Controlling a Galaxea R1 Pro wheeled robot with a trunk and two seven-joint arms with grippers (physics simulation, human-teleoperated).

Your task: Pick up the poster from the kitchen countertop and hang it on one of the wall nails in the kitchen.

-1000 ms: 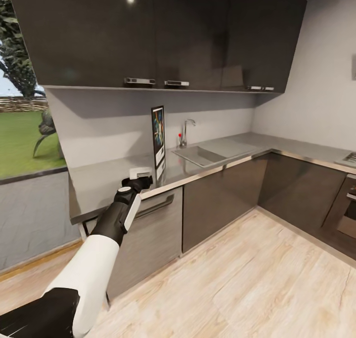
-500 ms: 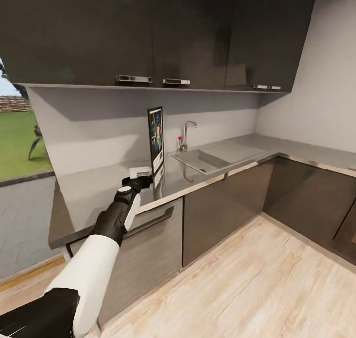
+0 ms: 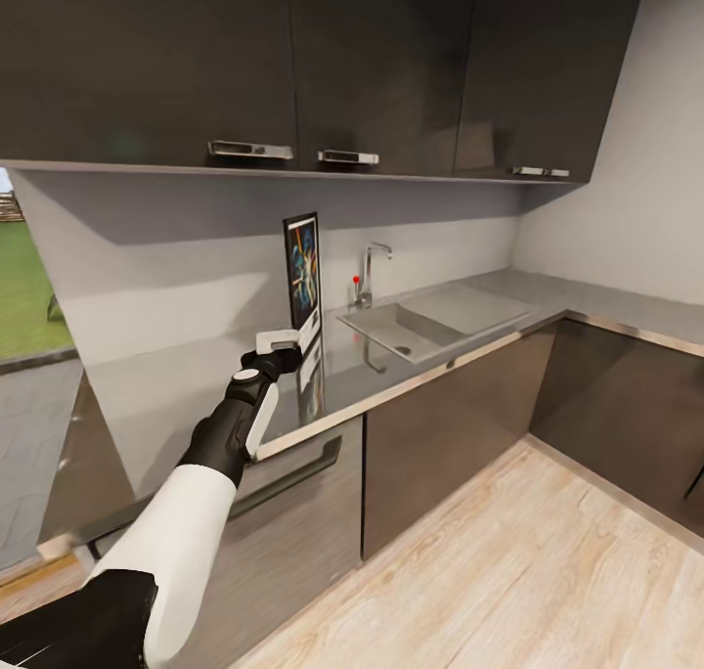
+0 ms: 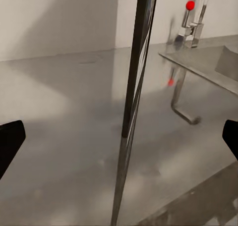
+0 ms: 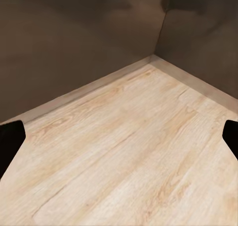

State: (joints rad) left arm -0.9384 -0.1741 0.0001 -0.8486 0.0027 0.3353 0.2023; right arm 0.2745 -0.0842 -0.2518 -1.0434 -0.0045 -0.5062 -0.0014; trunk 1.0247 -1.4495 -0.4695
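1. The kitchen is a grey-walled room with a light wood floor (image 3: 548, 571); glossy dark upper cabinets (image 3: 323, 53) run along the top of the head view, and matching lower cabinets (image 3: 450, 434) stand beneath the worktop.
2. The kitchen countertop (image 3: 176, 395) is a long brushed-metal surface that turns the corner at the right and runs on along the side wall. Its sheen mirrors the things standing on it.
3. A sink (image 3: 411, 327) is set into the worktop, with a chrome faucet (image 3: 370, 270) behind it and a small red knob at the faucet's base.
4. The left arm (image 3: 196, 473), white with a black forearm, reaches out over the counter's front edge.
5. The poster (image 3: 303, 280) stands upright on the countertop, to the left of the sink and apart from it. It is turned nearly edge-on to the left wrist camera, where it shows as a thin dark vertical strip (image 4: 134, 87).
6. The left gripper (image 3: 276, 348) hangs just in front of the poster; its fingers are spread wide apart, with the poster's edge between them but untouched.
7. The right gripper (image 5: 119, 137) has its fingers wide apart too, over bare wood floor beside dark cabinet fronts.
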